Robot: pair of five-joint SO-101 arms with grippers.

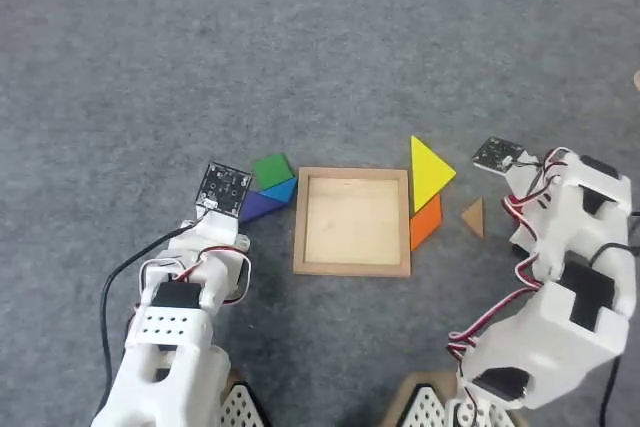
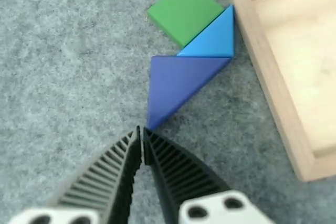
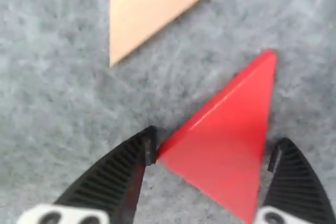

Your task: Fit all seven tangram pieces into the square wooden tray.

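The square wooden tray (image 1: 352, 176) lies empty in the middle of the grey carpet. Against its left side sit a green square (image 2: 184, 10), a light blue triangle (image 2: 215, 38) and a dark blue triangle (image 2: 178, 82). My left gripper (image 2: 142, 132) is shut, its tips just short of the dark blue triangle's corner. On the tray's right lie a yellow triangle (image 1: 428, 172), an orange parallelogram (image 1: 425, 220) and a small tan triangle (image 1: 473, 217). My right gripper (image 3: 214, 150) is open, with a red triangle (image 3: 226, 145) flat on the carpet between its fingers. The tan triangle (image 3: 142, 9) lies just beyond.
The left arm (image 1: 200, 277) stands at the tray's lower left and the right arm (image 1: 570, 247) at its lower right. The carpet behind the tray is open up to the white wall at the back.
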